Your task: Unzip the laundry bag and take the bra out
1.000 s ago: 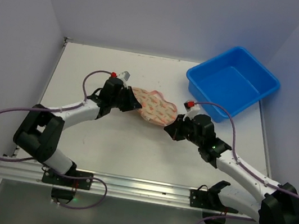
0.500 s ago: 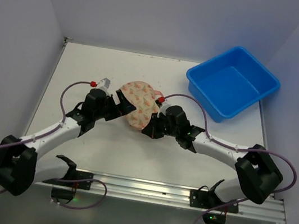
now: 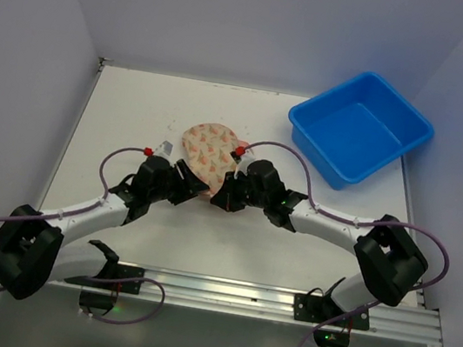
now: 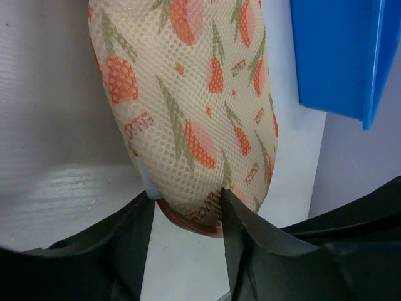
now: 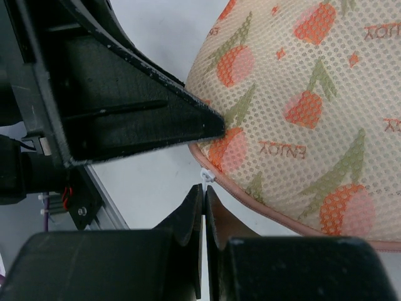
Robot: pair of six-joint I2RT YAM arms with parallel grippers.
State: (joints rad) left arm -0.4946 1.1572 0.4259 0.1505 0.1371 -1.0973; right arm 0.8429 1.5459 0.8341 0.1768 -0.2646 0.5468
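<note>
**Both grippers on the near end of the bag**

The bag's near end is held up off the table [image 3: 135, 114], and both arms come in low there.

The left arm slants in from the bag's near-left. The left gripper [image 4: 187, 195] straddles the tip of the bag, with its fingers [image 4: 128, 244] spread about as wide as that tip. One finger is on each side, and it's closing on the fabric.

The right arm has its elbow folded way out on the bag's right, and the forearm runs back across toward it. The right gripper [image 5: 204, 188] sits just beside the left one, under the pink trim [image 5: 263, 210]. Its fingers are pressed flat together with no gap. A tiny white tab [image 5: 205, 176] sticks out right at their tips and looks pinched, though it's too small to be sure.

As for room, the two grippers are almost touching each other, so it's tight at that end. There's bare table to the bag's left and beyond its far end. The tub [image 3: 360, 128] is well off to the bag's far right, with walls close behind it.
</note>
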